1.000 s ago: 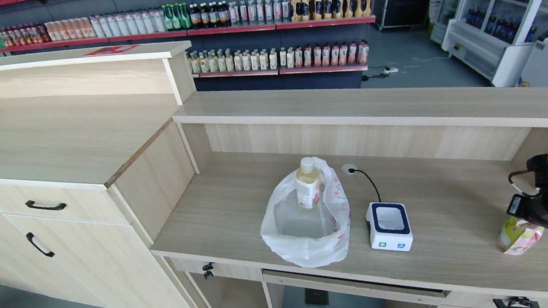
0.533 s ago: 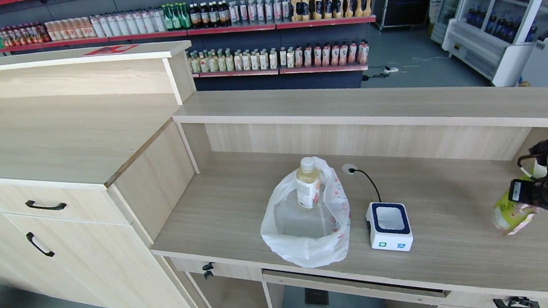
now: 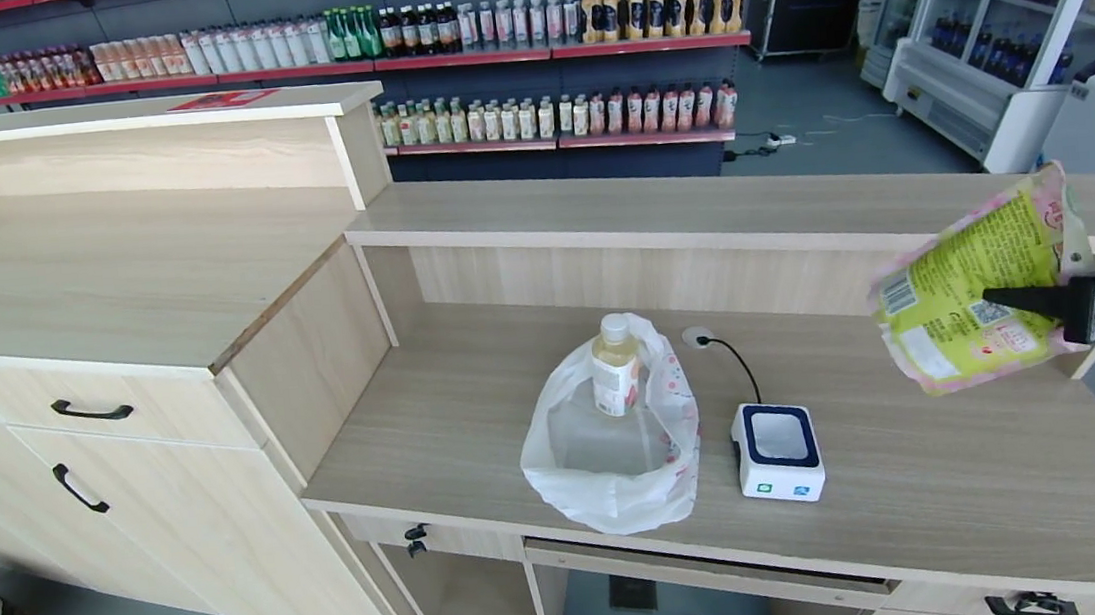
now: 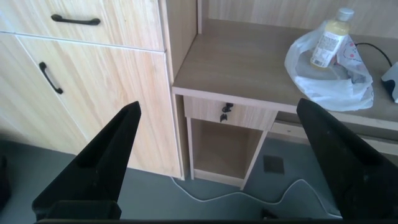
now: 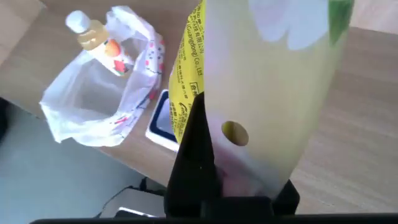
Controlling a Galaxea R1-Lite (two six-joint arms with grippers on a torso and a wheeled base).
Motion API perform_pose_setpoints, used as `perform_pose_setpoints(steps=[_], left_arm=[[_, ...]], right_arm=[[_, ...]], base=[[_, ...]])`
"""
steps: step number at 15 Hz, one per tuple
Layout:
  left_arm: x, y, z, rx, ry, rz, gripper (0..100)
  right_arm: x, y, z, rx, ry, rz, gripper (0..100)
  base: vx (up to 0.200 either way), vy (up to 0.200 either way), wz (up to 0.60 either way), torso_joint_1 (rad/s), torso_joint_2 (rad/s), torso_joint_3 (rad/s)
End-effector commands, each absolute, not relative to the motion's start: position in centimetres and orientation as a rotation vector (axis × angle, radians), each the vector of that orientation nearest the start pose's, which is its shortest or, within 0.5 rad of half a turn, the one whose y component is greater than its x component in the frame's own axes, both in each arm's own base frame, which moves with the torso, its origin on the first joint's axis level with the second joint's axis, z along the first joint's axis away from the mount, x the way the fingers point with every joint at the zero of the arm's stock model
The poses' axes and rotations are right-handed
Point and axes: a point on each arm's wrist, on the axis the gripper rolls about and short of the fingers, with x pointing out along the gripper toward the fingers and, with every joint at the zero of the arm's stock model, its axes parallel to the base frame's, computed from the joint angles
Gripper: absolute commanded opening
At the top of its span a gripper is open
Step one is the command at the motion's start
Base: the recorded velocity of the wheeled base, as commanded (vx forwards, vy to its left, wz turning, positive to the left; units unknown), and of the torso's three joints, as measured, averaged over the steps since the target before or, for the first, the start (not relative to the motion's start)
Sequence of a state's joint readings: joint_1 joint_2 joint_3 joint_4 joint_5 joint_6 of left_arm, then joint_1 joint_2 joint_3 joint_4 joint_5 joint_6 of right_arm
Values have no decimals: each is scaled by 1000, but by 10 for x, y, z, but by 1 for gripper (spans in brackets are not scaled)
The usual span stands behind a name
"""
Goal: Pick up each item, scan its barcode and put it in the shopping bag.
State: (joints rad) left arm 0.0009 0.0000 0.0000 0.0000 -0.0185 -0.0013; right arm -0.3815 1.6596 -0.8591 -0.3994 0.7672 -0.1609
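- Whereas a second ago the snack pouch (image 3: pixel 978 291) lay on the right end of the desk (image 3: pixel 928 502), we now see it held up in the air, clear of the wood and in front of the upper ledge.
- Our right pincer (image 3: pixel 1014 301) is clamped on the pouch, one dark finger across its printed back. That arm has risen from desk level.
- We see the pouch tilted, with its barcode panel turned towards our head camera.
- We find the scanner (image 3: pixel 778 451) where it was, flat on the desk just right of the shopping bag (image 3: pixel 564 477), its cable running back to a hole in the desktop. The pouch is up and to its right, well apart from it.
- We see the bag unmoved, its mouth open, with a pale drink bottle (image 3: pixel 617 371) standing upright inside.
- Our left pincer (image 4: pixel 217 106) hangs low off the desk's left front, facing the cabinet doors, its fingers spread wide with nothing between them.
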Motion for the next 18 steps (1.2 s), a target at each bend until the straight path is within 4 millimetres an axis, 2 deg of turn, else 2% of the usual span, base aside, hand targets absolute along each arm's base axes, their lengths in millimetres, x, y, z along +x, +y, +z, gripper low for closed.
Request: perform_pose_setpoints(steps=[1,3,5,13,14,18], left_arm=[[-23,0,75,-2,0,-17,100],[-23,0,75,-2,0,-17,100],[-23,0,76,-2,2,-17,100],[-23,0,76,-2,2,-17,100],[-23,0,76,-2,2,-17,100],[-23,0,76,-2,2,-17,100]], right_arm=[[230,-68,235,13,139,742,0],[214,-58,247,40,67,1063,0],[204,-39,256,36,55,1168,0],[166,2,270,-14,8,1349,0],[153,8,275,-40,-18,1377,0],[132,13,285,-103,-82,1397,0]], base=[[0,0,0,0,0,0],[0,0,0,0,0,0],[0,0,0,0,0,0],[0,0,0,0,0,0],[0,0,0,0,0,0],[0,0,0,0,0,0]])
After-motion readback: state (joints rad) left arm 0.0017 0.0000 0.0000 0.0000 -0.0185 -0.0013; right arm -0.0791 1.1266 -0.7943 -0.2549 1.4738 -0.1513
